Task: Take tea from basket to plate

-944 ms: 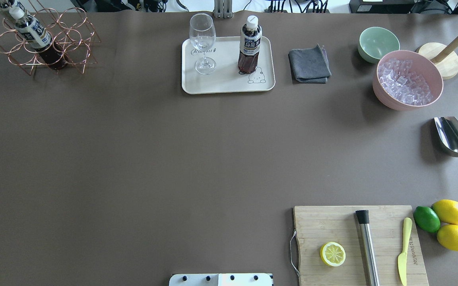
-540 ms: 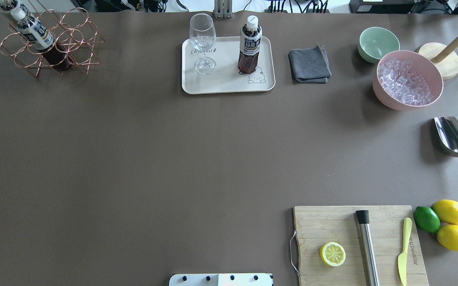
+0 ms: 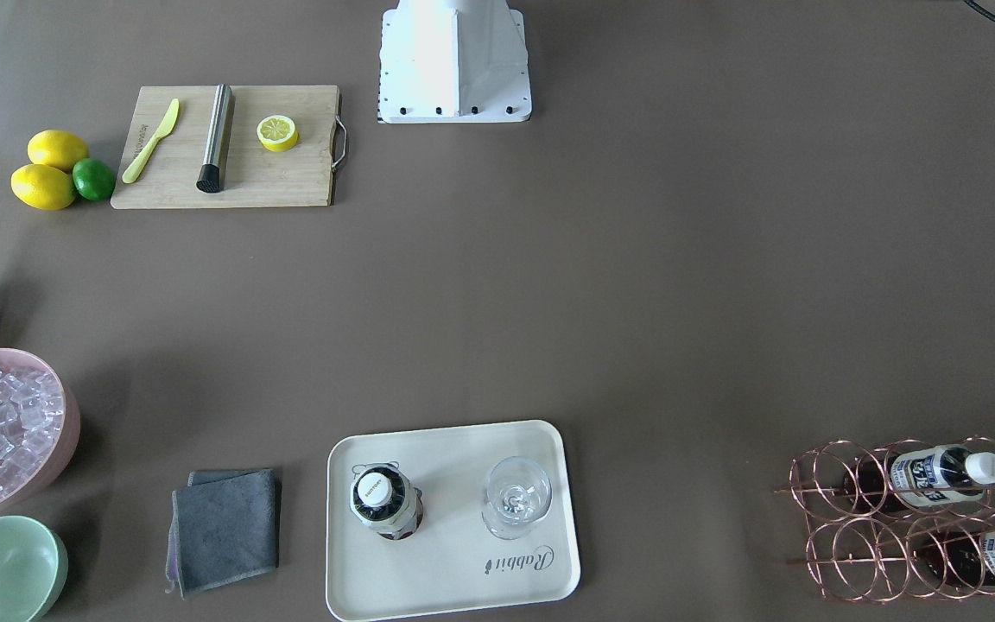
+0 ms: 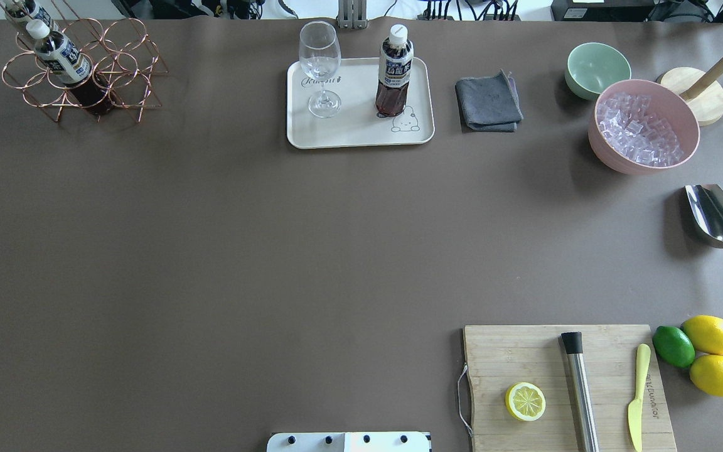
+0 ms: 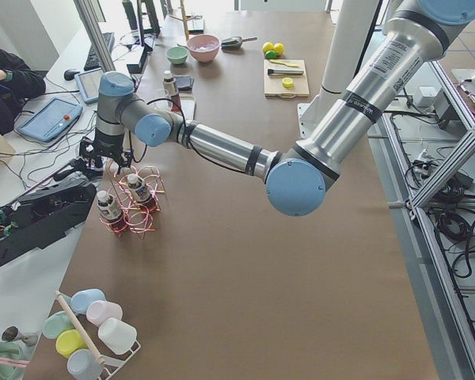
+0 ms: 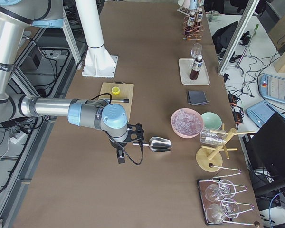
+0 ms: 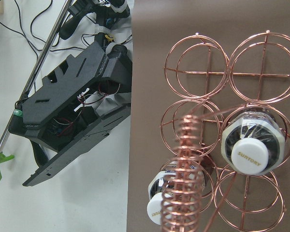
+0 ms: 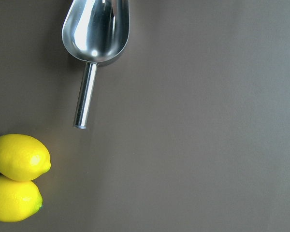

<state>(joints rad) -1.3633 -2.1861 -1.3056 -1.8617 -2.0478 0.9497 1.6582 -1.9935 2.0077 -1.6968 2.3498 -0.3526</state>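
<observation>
One tea bottle [image 4: 394, 75] stands upright on the cream plate [image 4: 349, 133], next to a wine glass [image 4: 320, 66]. Two more tea bottles [image 4: 60, 58] [image 3: 938, 473] sit in rings of the copper wire basket [image 4: 120, 69] at the table's far left corner. In the left wrist view the coiled handle [image 7: 188, 183] rises between the two white caps [image 7: 251, 154]. My left gripper [image 5: 103, 158] hangs just over the basket [image 5: 142, 215]; it is mostly open, though I cannot tell whether it is moving. My right gripper [image 6: 137, 135] hovers near the metal scoop [image 6: 160, 144]; it is wide open.
A grey cloth [image 4: 488, 103], a green bowl [image 4: 597, 68] and a pink bowl of ice [image 4: 642, 125] lie right of the plate. A cutting board [image 4: 524, 358] carries a lemon half, a muddler and a yellow knife. Lemons and a lime [image 4: 673, 346] lie beside it.
The basket with its two bottles has slid a little to the right in the overhead view and the bottles stand more upright. The plate and its bottle have not moved.
</observation>
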